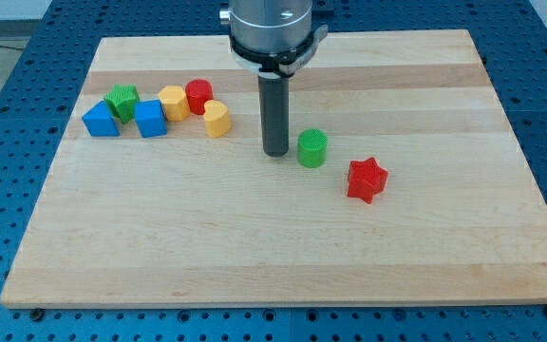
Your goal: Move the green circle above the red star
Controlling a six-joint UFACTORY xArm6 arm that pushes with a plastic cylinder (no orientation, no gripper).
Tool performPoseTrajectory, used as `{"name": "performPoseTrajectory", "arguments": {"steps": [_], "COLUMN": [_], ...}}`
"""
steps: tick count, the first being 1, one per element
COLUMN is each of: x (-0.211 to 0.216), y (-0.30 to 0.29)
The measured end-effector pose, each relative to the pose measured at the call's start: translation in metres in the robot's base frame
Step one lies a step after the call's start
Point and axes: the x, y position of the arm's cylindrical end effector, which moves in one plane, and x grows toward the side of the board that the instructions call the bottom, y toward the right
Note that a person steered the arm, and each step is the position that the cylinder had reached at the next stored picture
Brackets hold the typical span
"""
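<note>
The green circle (312, 149) stands near the middle of the wooden board (283, 256). The red star (367, 180) lies just to its lower right, a small gap apart. My tip (275, 151) rests on the board just to the left of the green circle, close to it with a narrow gap showing. The dark rod rises straight up from the tip to the arm's grey mount at the view's top.
A cluster sits at the upper left: a blue triangle-like block (101, 121), a green star (122, 101), a blue cube (150, 119), a yellow block (173, 102), a red cylinder (198, 96) and a yellow heart-like block (216, 120).
</note>
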Motion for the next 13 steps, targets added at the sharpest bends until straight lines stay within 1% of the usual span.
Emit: {"name": "performPoseTrajectory", "arguments": {"steps": [2,3,5,10,11,12,13], "x": [0.0,-0.014,-0.009,-0.009,-0.019,-0.017,0.004], "y": [0.034,0.034,0.061,0.06,0.053,0.045,0.046]}}
